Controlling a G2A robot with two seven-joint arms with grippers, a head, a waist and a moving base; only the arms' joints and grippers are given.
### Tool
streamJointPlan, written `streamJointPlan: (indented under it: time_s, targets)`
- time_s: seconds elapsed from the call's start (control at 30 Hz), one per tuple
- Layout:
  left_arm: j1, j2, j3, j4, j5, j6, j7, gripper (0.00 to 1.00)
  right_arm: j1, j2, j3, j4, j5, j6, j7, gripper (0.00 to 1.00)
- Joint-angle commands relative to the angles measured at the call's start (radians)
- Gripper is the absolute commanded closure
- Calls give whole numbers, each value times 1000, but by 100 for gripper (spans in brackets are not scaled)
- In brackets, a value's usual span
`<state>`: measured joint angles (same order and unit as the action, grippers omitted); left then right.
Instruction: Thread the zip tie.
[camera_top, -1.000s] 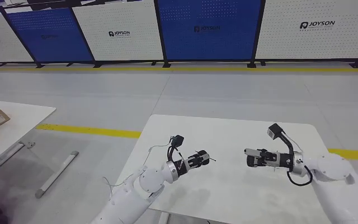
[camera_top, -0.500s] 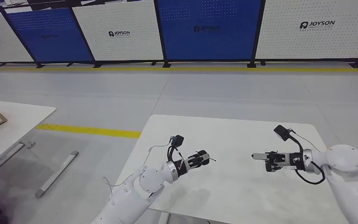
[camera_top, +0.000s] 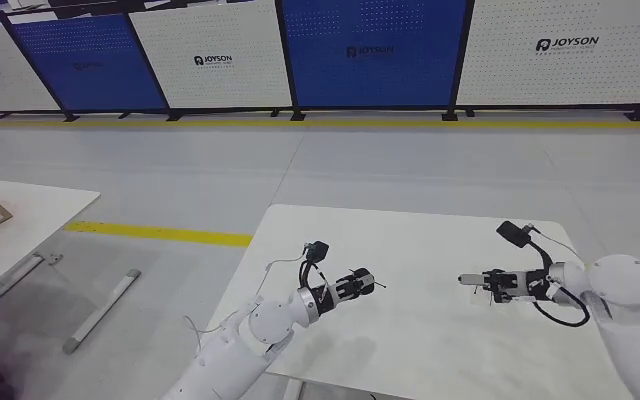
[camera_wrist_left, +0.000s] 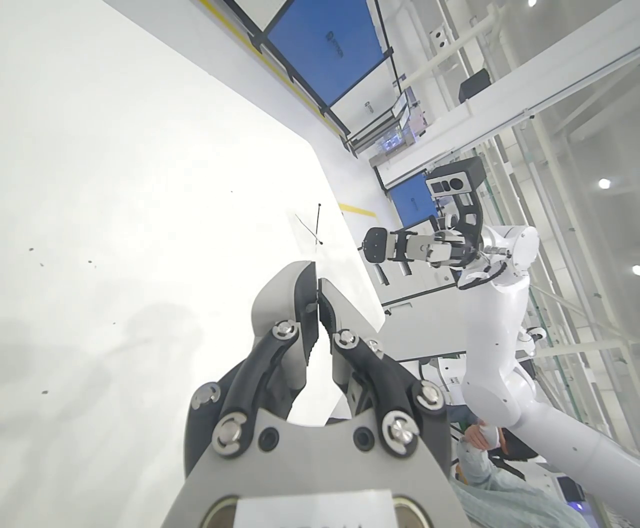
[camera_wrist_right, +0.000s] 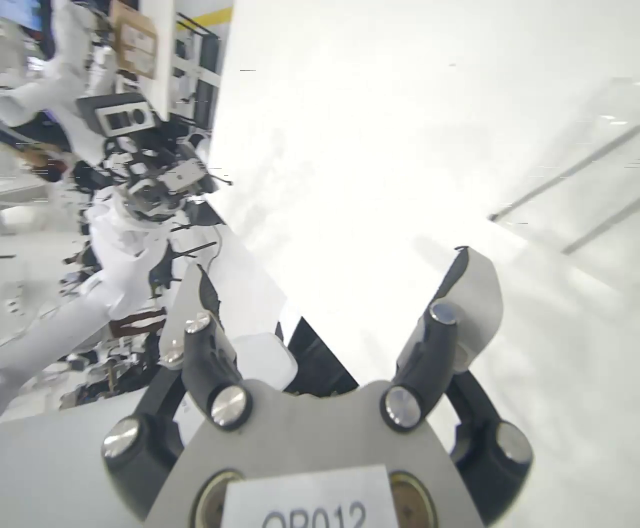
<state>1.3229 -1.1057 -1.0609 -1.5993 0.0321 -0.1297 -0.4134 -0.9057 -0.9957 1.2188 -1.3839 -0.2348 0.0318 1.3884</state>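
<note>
L end effector (camera_wrist_left: 317, 287) pinches zip tie (camera_top: 377, 284) — R end effector (camera_wrist_right: 330, 265) spread, well apart.

A wide gap over the table (camera_top: 420, 240) separates left hand (camera_top: 368, 281) from right hand (camera_top: 464, 279).

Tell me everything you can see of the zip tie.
The zip tie is a thin, straight, black strip, plastic by its look. One end is pinched between the shut fingertips of the left gripper; the rest sticks out past them in the air above the white table, pointing roughly toward the open right gripper. Nothing else touches it. Its head and teeth are too small to tell.
</note>
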Motion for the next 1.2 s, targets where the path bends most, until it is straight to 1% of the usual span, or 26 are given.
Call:
streamJointPlan:
  time_s: [0.0,0.07,0.17,0.63,0.67,0.73,0.83,0.9,0.93,0.97,1.0,1.17]
  targets:
    - [0,0,0,0,0,0,0,100,21,7,-26,-8,-88,63,2,0]
    - [0,0,0,0,0,0,0,100,54,9,-55,6,-144,148,2,0]
    - [0,0,0,0,0,0,0,100,123,-1,-128,67,-263,285,-10,0]
    - [0,0,0,0,0,0,0,100,121,-1,-128,66,-261,282,-18,0]
    - [0,0,0,0,0,0,0,100,113,-1,-125,59,-248,263,-32,0]
    - [0,0,0,0,0,0,0,100,111,3,-115,47,-235,220,-14,0]
    - [0,0,0,0,0,0,0,100,116,4,-127,36,-249,216,2,0]
    - [0,0,0,0,0,0,0,100,127,1,-145,52,-248,221,2,0]
    - [0,0,0,0,0,0,0,100,137,-2,-167,71,-245,214,2,0]
    - [0,0,0,0,0,0,0,100,164,-8,-198,117,-240,217,2,0]
    - [0,0,0,0,0,0,0,100,190,-14,-217,156,-240,241,2,0]
    - [0,0,0,0,0,0,0,100,190,-14,-217,156,-240,241,2,0]
